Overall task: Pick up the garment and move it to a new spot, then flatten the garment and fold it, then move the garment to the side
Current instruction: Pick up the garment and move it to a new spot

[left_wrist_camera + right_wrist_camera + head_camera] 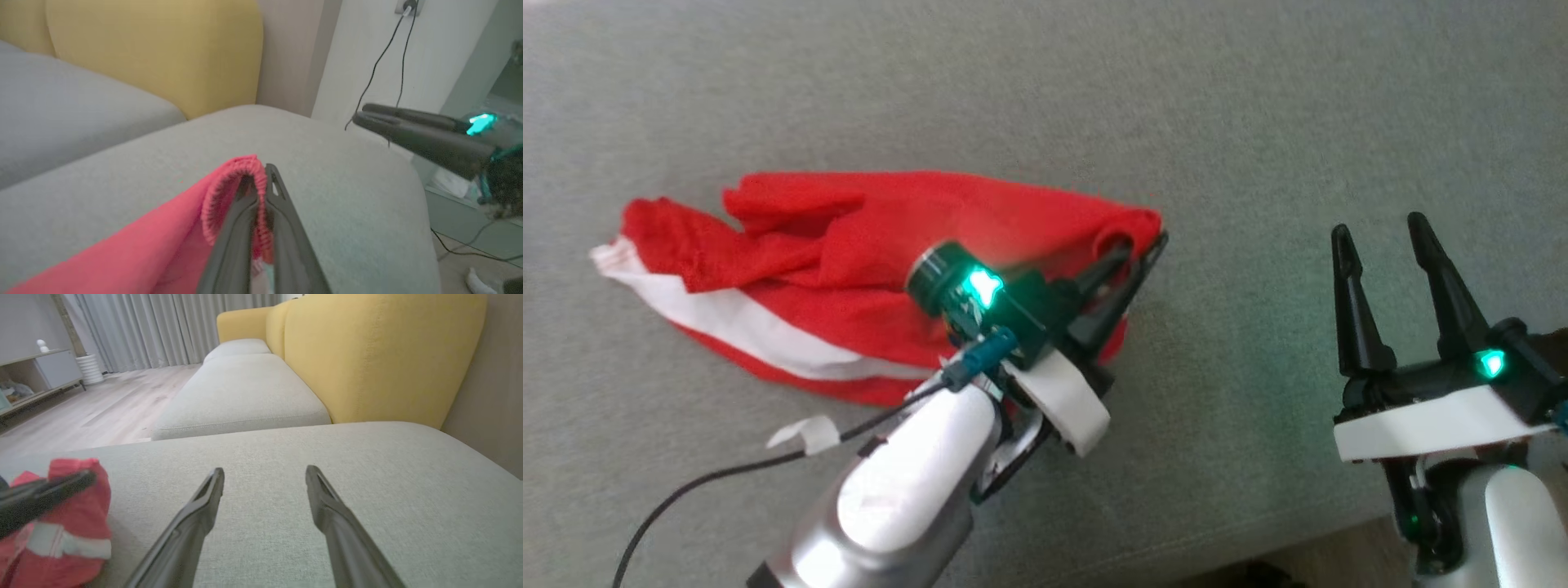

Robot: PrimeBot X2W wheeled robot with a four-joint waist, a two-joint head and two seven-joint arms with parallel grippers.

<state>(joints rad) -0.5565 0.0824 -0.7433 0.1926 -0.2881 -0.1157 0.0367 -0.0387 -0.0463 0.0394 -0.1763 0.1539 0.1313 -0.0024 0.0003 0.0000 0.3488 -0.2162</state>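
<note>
Garment [849,269], red with a white band, lies crumpled on the seat cushion [1258,98]. Left gripper [1143,245] clamps its ribbed hem; right gripper [1379,226] hovers above the cushion, jaws wide, empty. Fabric appears light and limp: expect bunching, so grip hems or corners

a: the garment [866,269] looks like thin red knit cloth, matt, with a ribbed hem and a smoother white band. the cushion [1258,122] under it is a coarse grey weave.
b: yeah. the right gripper [1380,229] looks like matt black plastic, and the left forearm [907,482] shell is glossy white and smooth. the backrest [367,355] is soft yellow fabric, and the floor [102,400] is pale wood.
</note>
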